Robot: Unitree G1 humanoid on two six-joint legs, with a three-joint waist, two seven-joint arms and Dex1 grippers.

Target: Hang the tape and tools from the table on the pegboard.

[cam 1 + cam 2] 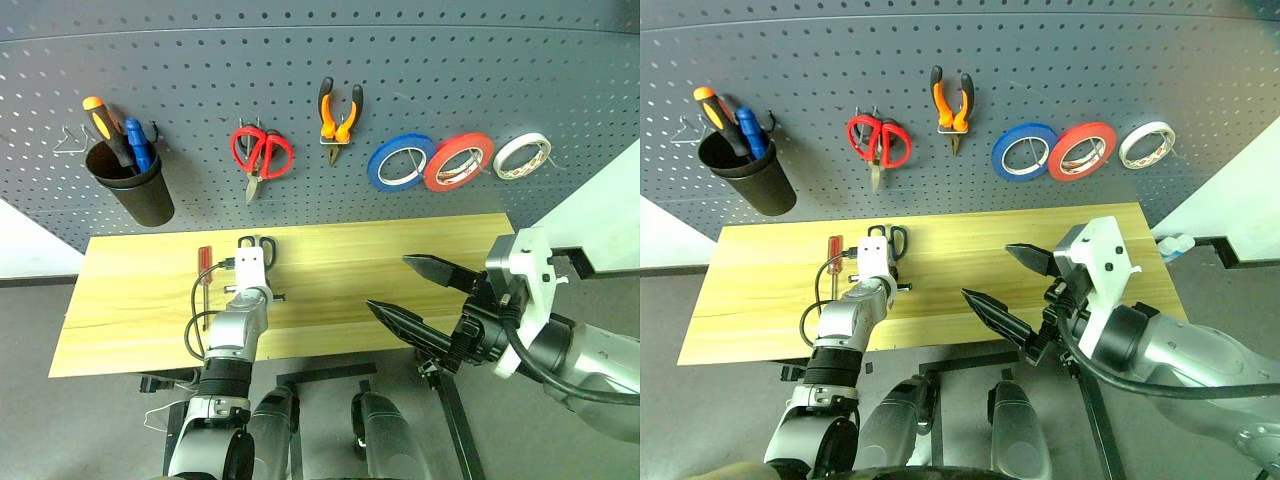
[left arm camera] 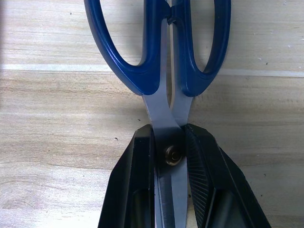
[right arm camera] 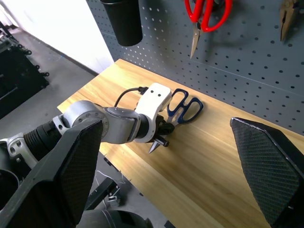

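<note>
My left gripper [image 2: 169,156] is clamped on the scissors [image 2: 164,57] at the pivot, flat on the table [image 1: 400,260]; right gripper [image 1: 410,292] hangs wide open.

Matt grained wooden table [image 1: 400,250]

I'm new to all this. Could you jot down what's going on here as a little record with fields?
Left tool: shut on the scissors at the pivot, blades flat on the table
Right tool: open, raised, holding nothing
On table: scissors, red-handled screwdriver
Hung on pegboard: pliers, red tape
Left to hang: scissors, screwdriver
</note>
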